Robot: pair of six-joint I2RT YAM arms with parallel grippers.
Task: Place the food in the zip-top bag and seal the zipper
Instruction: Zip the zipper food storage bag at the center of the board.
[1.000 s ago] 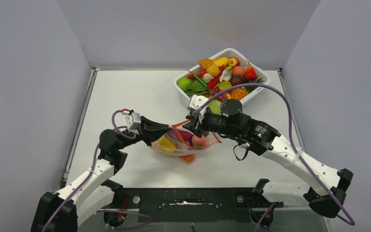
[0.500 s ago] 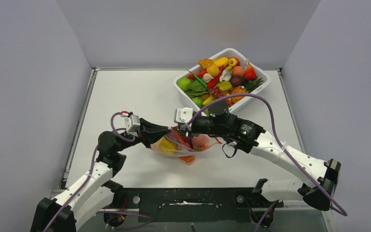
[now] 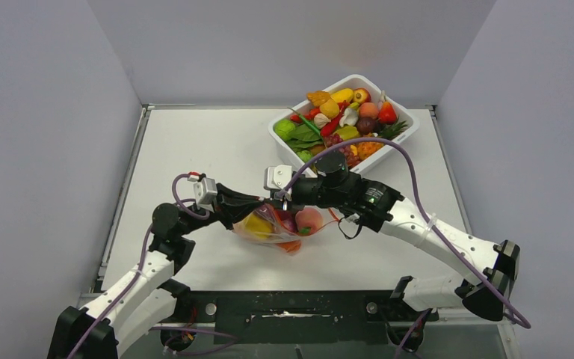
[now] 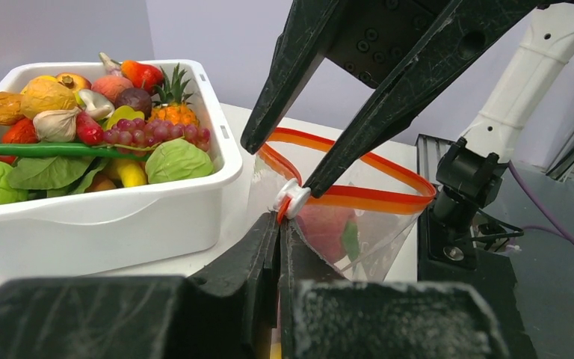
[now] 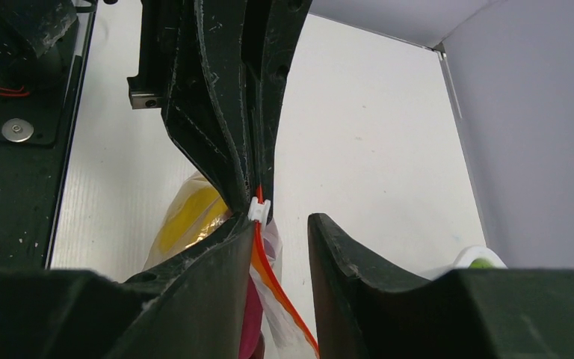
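Left claw (image 4: 278, 228) tight on the zipper (image 4: 366, 196) end — right claw (image 5: 282, 224) (agape, empty) at the slider (image 4: 293, 197).

Clear bag (image 4: 377, 233) w/ red-orange zipper (image 4: 374, 199), white slider (image 4: 293, 197); white tub (image 4: 119, 217), multicolour toy food (image 4: 172, 161).

I can read no text, label, brand, number or sign in any of the three views.
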